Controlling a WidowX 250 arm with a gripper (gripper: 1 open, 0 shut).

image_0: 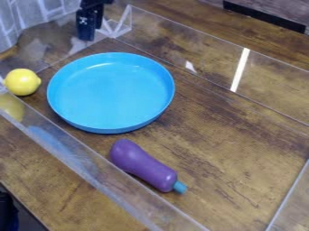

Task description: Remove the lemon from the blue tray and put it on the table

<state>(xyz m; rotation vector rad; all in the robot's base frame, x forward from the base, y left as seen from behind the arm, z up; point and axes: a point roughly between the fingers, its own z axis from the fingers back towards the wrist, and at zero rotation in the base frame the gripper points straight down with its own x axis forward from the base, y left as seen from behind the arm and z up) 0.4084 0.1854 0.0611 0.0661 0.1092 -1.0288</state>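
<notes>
Pincer [87, 36], too blurred to tell its opening and holding nothing, hangs at the counter's [229, 153] far edge, while the lemon [22, 82] rests on wood at the left edge, outside the empty blue tray [75, 118].

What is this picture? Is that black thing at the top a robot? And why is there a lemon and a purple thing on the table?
Yes! The black thing at the top is the robot's gripper, a hand with two fingers at the end of its arm. It points down at the table and holds nothing. The one picture comes from a camera looking down at the table, which is brown wood with clear plastic walls around it. In the middle sits a big round blue tray, empty inside. The yellow lemon lies on the table just left of the tray, not in it. The purple thing is a toy eggplant, lying in front of the tray.
</notes>
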